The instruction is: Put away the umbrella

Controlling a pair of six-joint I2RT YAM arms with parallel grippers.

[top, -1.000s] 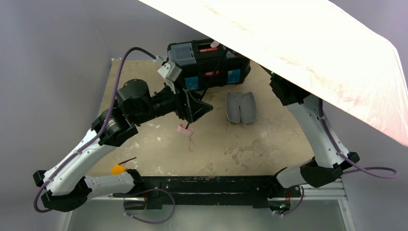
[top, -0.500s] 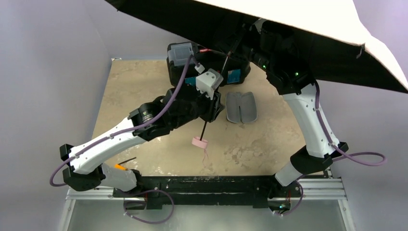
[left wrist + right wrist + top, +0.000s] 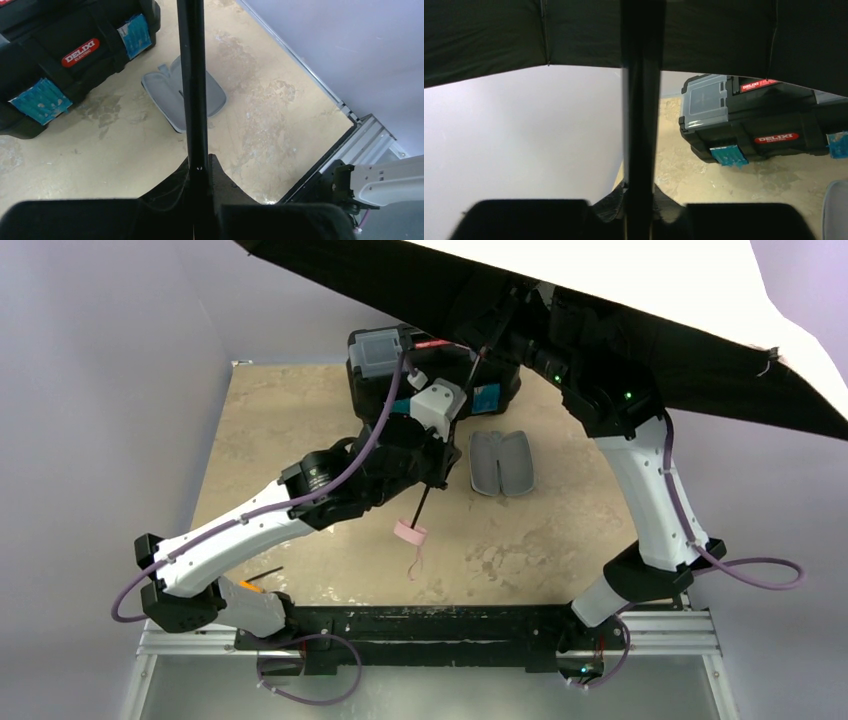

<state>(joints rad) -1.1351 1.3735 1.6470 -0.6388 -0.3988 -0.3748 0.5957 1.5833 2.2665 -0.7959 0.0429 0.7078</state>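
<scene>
Umbrella point(image 3: 620, 280) open, canopy rim well above the toolbox point(image 3: 75, 50), reaching past the table's point(image 3: 300, 440) right edge; left gripper point(image 3: 198, 170) pinches its black shaft in front of the toolbox, right gripper point(image 3: 640, 197) pinches higher up

Top view: fixed, high behind both arm bases, looking down and forward over the whole bench point(image 3: 300, 420). The open umbrella point(image 3: 620, 280) fills the upper right, near the lens. Left wrist view: very close, looks down along the black shaft point(image 3: 192, 75) to the bench, own fingers point(image 3: 75, 220) blurred at bottom edge. Right wrist view: close, faces along the shaft under the canopy. All 3 share the toolbox point(image 3: 372, 350). Top and left wrist share the whole grey case point(image 3: 500, 462); right wrist catches its edge only.
</scene>
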